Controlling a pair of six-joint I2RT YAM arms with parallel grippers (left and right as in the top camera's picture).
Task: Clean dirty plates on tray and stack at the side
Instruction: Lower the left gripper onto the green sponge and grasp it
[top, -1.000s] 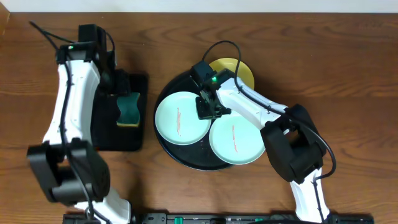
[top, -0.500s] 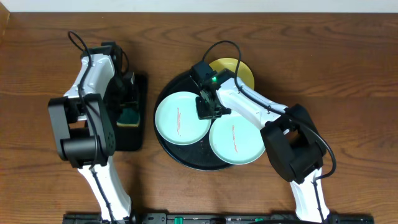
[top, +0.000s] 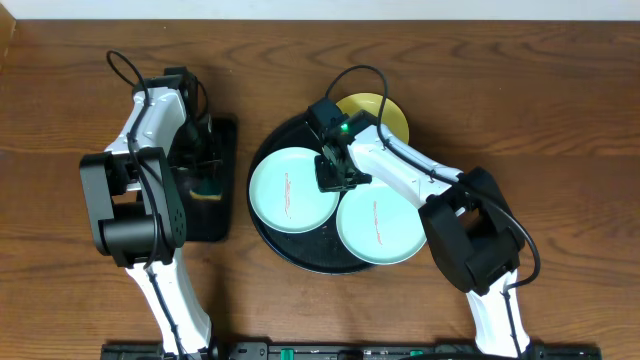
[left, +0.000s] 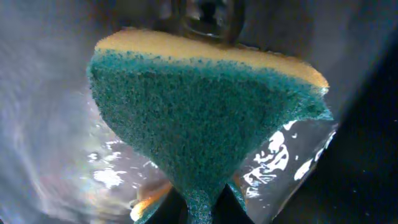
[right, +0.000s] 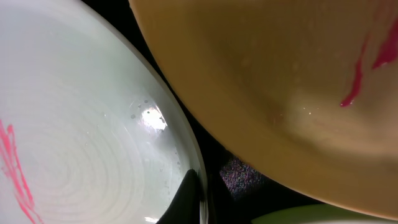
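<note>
On the round black tray (top: 322, 243) lie two pale turquoise plates, one to the left (top: 290, 190) and one to the right (top: 378, 225), each with thin red marks. A yellow plate (top: 396, 118) rests at the tray's far rim, partly under my right arm. My right gripper (top: 336, 172) is shut on the right rim of the left turquoise plate (right: 81, 124); the yellow plate (right: 267, 81) lies close beside it. My left gripper (top: 205, 165) is shut on a green and yellow sponge (left: 205, 124) over the rectangular tray.
The smaller rectangular black tray (top: 215, 222) lies left of the round one and looks wet in the left wrist view. Bare wooden table surrounds both trays. Both arms' bases stand at the near edge.
My left arm came down over the rectangular tray and its jaws closed on the sponge. The right arm and the plates have not moved.
</note>
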